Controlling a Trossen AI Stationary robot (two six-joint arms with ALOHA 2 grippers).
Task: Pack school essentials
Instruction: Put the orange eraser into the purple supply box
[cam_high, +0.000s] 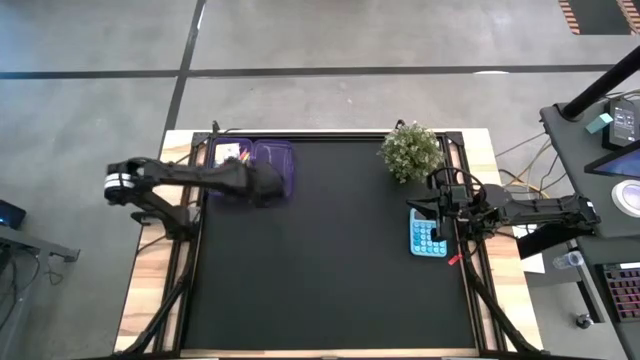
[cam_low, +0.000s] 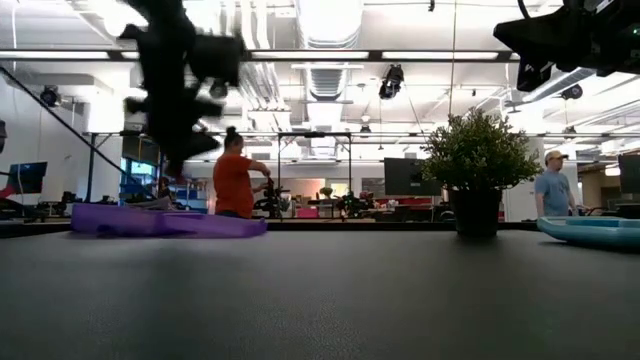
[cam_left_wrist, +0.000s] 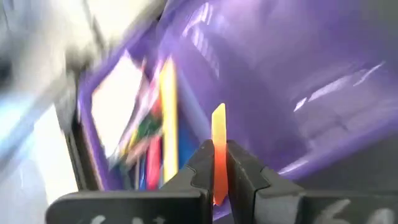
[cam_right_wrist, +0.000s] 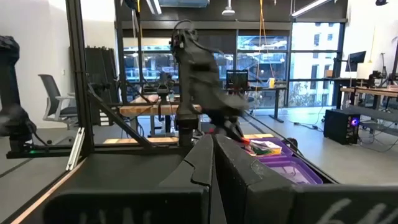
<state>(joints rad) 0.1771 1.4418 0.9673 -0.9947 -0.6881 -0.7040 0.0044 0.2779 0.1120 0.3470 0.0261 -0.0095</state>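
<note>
My left gripper (cam_high: 265, 183) hangs over the open purple case (cam_high: 250, 165) at the table's far left, shut on a thin orange pen (cam_left_wrist: 217, 134). The case lies flat on the black mat. One half (cam_left_wrist: 134, 124) holds a white pad and yellow, green, red and blue stationery; the other half (cam_left_wrist: 280, 68) looks bare. In the low view the left gripper (cam_low: 175, 160) is a blur above the case (cam_low: 165, 222). My right gripper (cam_high: 428, 207) waits shut and raised at the right edge, above a blue calculator (cam_high: 428, 238). My left gripper pinches the orange pen (cam_left_wrist: 217, 163) between its two fingers. The pen's paler end (cam_left_wrist: 218, 115) sticks out past the fingertips. The fingers slant down toward the case from its left side. The pen is lifted clear above the case.
A bushy potted plant (cam_high: 410, 150) stands at the far right of the mat. A small red thing (cam_high: 454, 260) lies near the calculator. The mat's middle and near part (cam_high: 330, 280) is bare. People stand in the room beyond the table (cam_low: 235, 180).
</note>
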